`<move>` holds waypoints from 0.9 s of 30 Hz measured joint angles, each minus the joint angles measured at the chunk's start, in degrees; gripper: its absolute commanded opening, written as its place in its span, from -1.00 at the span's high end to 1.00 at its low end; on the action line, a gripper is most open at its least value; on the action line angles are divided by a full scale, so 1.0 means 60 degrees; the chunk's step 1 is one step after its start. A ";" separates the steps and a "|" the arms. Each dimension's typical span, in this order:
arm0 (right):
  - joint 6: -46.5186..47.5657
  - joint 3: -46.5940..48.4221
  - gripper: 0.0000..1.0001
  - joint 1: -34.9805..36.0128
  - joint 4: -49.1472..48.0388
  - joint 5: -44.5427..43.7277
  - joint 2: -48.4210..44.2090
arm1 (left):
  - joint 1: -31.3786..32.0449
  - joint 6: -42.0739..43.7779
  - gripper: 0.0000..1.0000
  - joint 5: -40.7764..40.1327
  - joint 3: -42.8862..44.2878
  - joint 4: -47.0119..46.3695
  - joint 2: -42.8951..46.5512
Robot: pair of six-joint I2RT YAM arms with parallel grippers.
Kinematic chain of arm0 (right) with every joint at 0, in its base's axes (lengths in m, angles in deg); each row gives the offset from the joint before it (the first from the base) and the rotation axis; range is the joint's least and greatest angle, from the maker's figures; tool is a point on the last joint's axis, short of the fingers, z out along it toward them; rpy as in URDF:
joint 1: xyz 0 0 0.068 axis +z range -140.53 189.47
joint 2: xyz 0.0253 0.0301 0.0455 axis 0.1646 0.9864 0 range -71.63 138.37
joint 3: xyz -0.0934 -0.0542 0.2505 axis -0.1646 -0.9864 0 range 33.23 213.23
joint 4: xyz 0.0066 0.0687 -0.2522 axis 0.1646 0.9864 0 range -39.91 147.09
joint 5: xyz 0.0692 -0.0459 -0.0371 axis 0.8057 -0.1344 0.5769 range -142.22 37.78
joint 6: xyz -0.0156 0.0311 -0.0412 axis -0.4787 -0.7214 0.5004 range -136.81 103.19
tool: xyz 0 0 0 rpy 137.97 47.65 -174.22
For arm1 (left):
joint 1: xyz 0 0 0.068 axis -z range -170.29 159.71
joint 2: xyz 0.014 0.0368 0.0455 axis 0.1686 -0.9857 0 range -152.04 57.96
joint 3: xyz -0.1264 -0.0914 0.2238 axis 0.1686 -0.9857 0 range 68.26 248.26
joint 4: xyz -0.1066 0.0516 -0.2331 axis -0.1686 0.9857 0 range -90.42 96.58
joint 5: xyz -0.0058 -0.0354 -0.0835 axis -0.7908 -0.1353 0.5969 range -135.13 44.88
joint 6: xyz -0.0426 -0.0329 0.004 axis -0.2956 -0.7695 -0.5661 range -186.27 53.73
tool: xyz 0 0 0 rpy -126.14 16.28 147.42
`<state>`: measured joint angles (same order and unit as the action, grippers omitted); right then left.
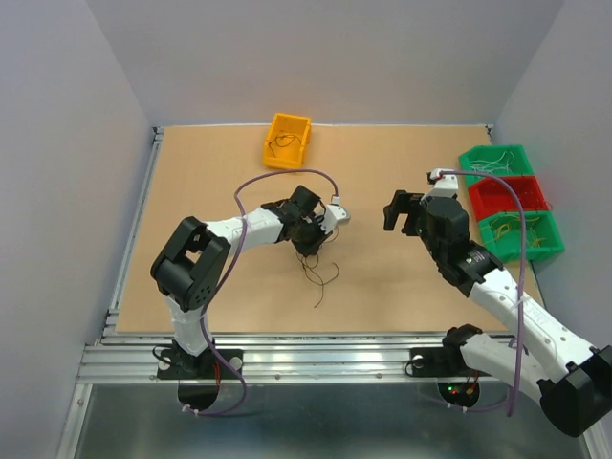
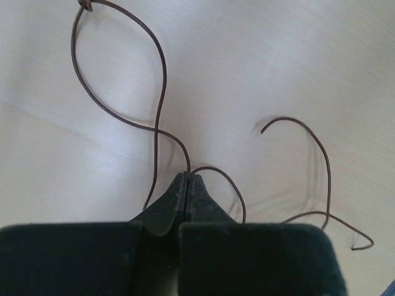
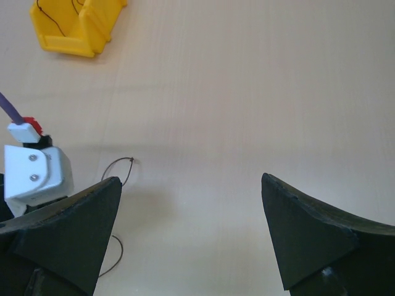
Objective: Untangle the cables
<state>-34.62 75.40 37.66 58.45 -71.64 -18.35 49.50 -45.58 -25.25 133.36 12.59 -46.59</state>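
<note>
Thin dark brown cables (image 1: pixel 317 271) lie in loose loops on the tan table at my left gripper (image 1: pixel 313 244). In the left wrist view the left gripper (image 2: pixel 187 177) is shut on a dark brown cable (image 2: pixel 162 86) that curls up and away from its tips; a second brown cable (image 2: pixel 321 154) curves to the right. My right gripper (image 1: pixel 405 212) hovers open and empty to the right of the cables. In the right wrist view it (image 3: pixel 191 185) is wide open, with a small brown cable loop (image 3: pixel 119 168) beside its left finger.
A yellow bin (image 1: pixel 288 140) with thin wires stands at the table's back. Two green bins (image 1: pixel 497 163) and a red bin (image 1: pixel 507 197) with light wires stand at the right edge. The yellow bin (image 3: pixel 77 24) also shows in the right wrist view.
</note>
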 measured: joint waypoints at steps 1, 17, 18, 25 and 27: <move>0.0000 0.0000 -1.00 0.0000 0.0000 -0.0033 -0.0029 | -0.0058 0.0004 1.00 -0.0131 0.0015 0.0022 0.0149; 0.0000 0.0000 -1.00 -0.0007 0.0022 -0.0386 0.0058 | -0.3614 0.0219 1.00 -0.0994 0.7548 0.0091 -0.1126; 0.0000 0.0000 -1.00 -0.0007 0.0026 -0.0415 0.0106 | -0.3643 0.0262 1.00 -0.1002 0.8127 0.0000 -0.1512; -0.0026 0.0000 -1.00 -0.0015 0.0026 -0.0484 0.0321 | -0.3716 0.0754 1.00 -0.1173 0.9821 -0.1279 -0.3971; -0.0033 0.0000 -1.00 -0.0015 0.0029 -0.0492 0.0339 | -0.3712 0.0998 1.00 -0.1464 0.9828 -0.1719 -0.4586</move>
<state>-34.81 75.40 37.57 58.63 -74.59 -16.32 27.23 -39.60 -34.03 192.33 2.27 -74.11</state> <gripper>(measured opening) 0.999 0.026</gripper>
